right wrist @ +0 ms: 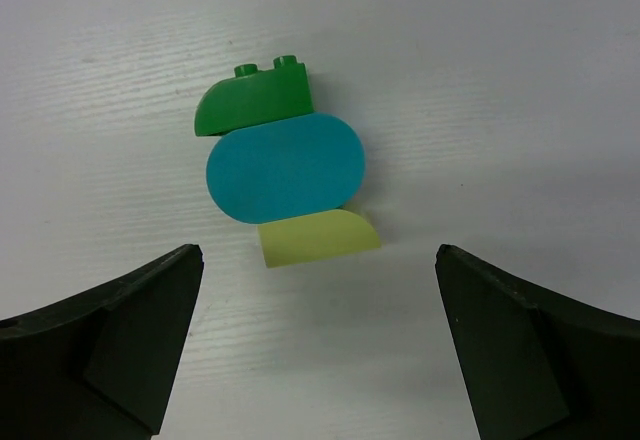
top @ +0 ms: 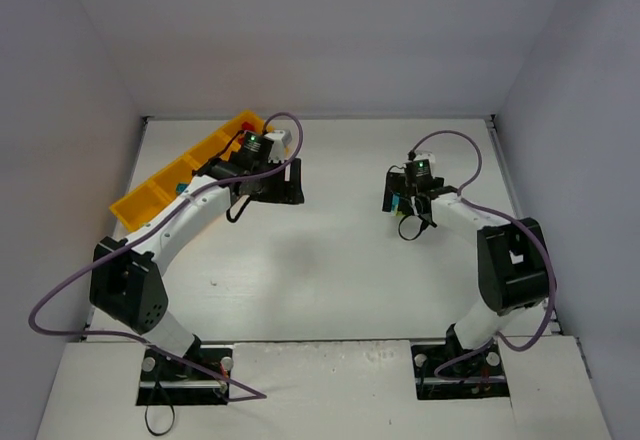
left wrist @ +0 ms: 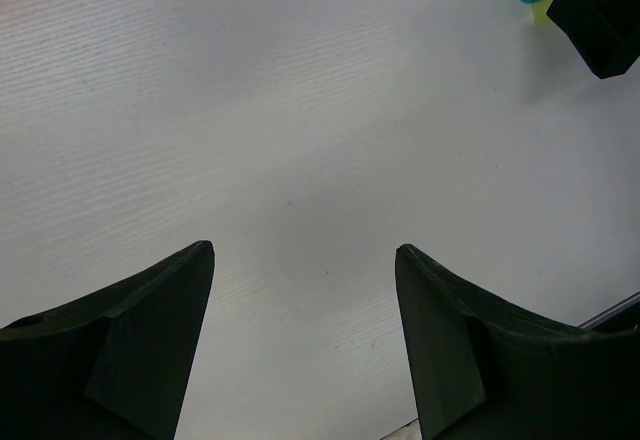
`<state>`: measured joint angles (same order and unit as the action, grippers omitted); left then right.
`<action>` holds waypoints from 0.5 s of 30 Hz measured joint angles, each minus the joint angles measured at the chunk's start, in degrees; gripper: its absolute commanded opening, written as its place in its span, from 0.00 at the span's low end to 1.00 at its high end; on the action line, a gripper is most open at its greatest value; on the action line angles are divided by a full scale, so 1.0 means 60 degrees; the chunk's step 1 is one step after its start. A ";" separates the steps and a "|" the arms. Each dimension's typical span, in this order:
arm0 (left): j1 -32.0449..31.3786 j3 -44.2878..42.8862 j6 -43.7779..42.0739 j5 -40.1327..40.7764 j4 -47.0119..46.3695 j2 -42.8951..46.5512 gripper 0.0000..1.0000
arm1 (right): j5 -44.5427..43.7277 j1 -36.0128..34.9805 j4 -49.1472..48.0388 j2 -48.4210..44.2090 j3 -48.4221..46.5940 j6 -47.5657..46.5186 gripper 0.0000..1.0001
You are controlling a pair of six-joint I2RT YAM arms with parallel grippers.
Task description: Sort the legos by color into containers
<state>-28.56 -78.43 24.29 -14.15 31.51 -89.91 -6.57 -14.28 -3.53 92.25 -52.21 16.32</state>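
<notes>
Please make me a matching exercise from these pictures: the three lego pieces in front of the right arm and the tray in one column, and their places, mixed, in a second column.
Things:
1. green brick
2. light blue oval piece
3. yellow-green piece
4. yellow-orange tray

Places:
A. at the far left in the top view
B. middle of the cluster, touching both others
C. lowest of the cluster in the right wrist view
D. uppermost of the cluster in that view, studs showing

Pairs: 1-D, 2-B, 3-C, 4-A

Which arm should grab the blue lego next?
Right. The right gripper hangs open over the blue lego, between a green lego and a yellow-green lego. The left gripper sits far off by the tray.
</notes>
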 measured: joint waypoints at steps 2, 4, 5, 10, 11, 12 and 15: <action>0.0000 0.0000 0.0000 0.0000 0.0029 0.0000 0.67 | 0.0033 0.0000 0.0036 0.0291 -0.0051 -0.0095 0.97; 0.0000 0.0000 0.0000 0.0004 0.0058 0.0000 0.67 | 0.0091 0.0000 0.0066 0.0459 -0.0073 -0.0215 0.96; 0.0000 0.0000 0.0000 0.0004 0.0073 0.0000 0.67 | 0.0106 0.0000 0.0069 0.0499 -0.0073 -0.0255 0.96; 0.0000 0.0000 0.0000 0.0004 0.0131 0.0000 0.67 | 0.0138 0.0000 0.0062 0.0539 -0.0073 -0.0426 0.93; 0.0000 0.0000 0.0000 0.0000 0.0131 0.0000 0.67 | 0.0142 0.0000 0.0062 0.0546 -0.0073 -0.0463 0.92; 0.0000 0.0000 0.0000 -0.0007 0.0127 0.0000 0.67 | 0.0142 0.0000 0.0062 0.0550 -0.0073 -0.0477 0.92; 0.0000 0.0000 0.0000 -0.0069 0.0127 0.0000 0.67 | 0.0142 0.0000 0.0058 0.0554 -0.0073 -0.0514 0.90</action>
<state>-28.56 -78.43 24.29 -14.57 32.27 -89.91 -5.72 -14.28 -3.18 95.57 -52.64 13.23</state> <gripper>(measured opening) 0.669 0.914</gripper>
